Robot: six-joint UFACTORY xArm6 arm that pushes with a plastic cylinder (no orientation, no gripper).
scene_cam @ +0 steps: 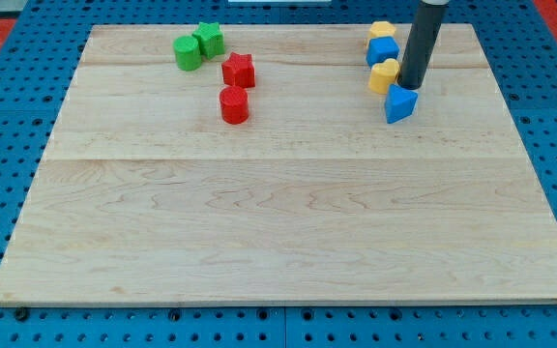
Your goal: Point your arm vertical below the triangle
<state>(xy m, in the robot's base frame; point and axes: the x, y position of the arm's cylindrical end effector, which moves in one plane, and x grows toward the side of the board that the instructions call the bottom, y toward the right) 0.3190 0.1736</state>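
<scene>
The arm's dark rod stood upright at the upper right of the frame, its tip touching or just beside the top edge of the blue triangular block on the pale wooden counter. There was no hand to release or clench; the rod only pushes. Above the triangle ran a tight column: a yellow block, a blue block and another yellow block. At upper left sat a green cylinder, a green block, a red star-shaped block and a red cylinder. Judged from this, the tip was above the triangle, so it must round the block to reach the bare counter beneath.
</scene>
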